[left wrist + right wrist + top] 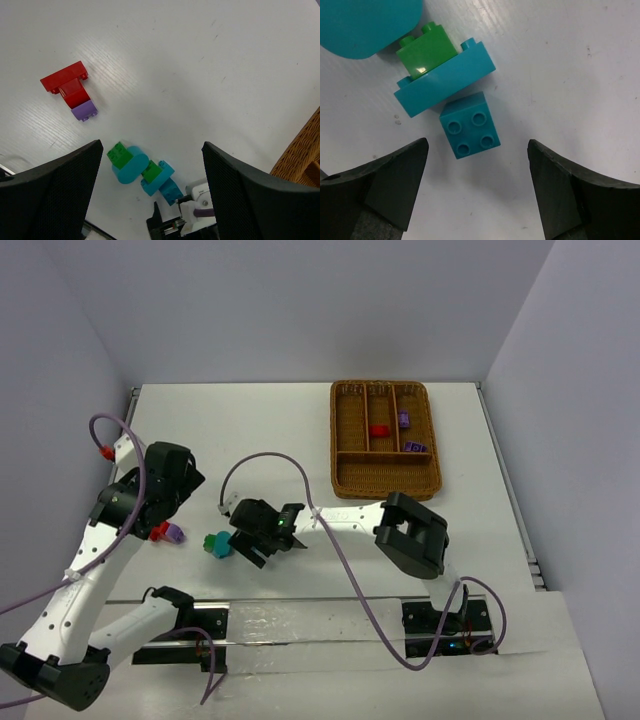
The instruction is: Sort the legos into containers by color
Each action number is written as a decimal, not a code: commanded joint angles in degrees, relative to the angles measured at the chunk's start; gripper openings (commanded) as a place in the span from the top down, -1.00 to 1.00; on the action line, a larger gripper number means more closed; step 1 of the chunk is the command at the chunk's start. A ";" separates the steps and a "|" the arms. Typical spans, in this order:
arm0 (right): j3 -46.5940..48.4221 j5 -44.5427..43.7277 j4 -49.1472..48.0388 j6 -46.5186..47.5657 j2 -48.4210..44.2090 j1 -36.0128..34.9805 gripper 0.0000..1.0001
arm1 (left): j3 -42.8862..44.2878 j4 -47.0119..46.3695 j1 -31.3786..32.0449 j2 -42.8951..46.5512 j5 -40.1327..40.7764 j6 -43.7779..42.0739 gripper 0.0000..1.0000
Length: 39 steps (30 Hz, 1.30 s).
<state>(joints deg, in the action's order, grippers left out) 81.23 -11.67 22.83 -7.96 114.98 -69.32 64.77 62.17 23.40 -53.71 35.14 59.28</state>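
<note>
- The surface (260, 430) is white and matte with a faint grain.
- The wicker tray (386, 490) is brown, woven and rectangular, and sits at the back, right of centre. A red brick (379, 430) lies in its middle narrow slot, with two purple bricks (404, 419) to the right of it.
- The left fingers (50, 190) are black with mesh-textured pads. They are spread wide and hold nothing.
- The right fingers (385, 190) are smooth and black, also wide. They flank a teal brick without touching it.
- The glossy legos lie loose near the left of the surface:
  - a rounded teal piece (365, 25);
  - a teal plate (445, 80) with a green brick (427, 52) against it;
  - a red T-shaped cluster (67, 85) joined to a lilac brick (84, 111);
  - the square four-stud teal brick (470, 125).
</note>
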 commanded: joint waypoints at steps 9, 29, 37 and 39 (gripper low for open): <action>4.15 5.16 -6.22 0.31 2.66 2.63 -0.27 | -1.38 -2.93 -0.55 1.50 -0.14 -1.91 -0.78; -8.14 18.36 -4.62 -13.89 -23.41 18.79 0.59 | -2.43 -17.55 -0.55 -1.15 -10.56 -15.01 -0.78; -17.37 41.03 -4.23 -22.89 -34.90 37.43 0.69 | -11.34 -39.78 -0.55 4.02 -38.57 -33.19 -0.82; -19.60 46.65 -6.63 -26.85 -36.37 39.54 0.68 | -14.53 -46.27 -0.55 5.78 -49.37 -36.46 -0.82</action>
<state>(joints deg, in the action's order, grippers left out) 66.32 18.18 18.10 -26.75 80.17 -32.56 54.47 33.54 23.06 -51.57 8.33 34.17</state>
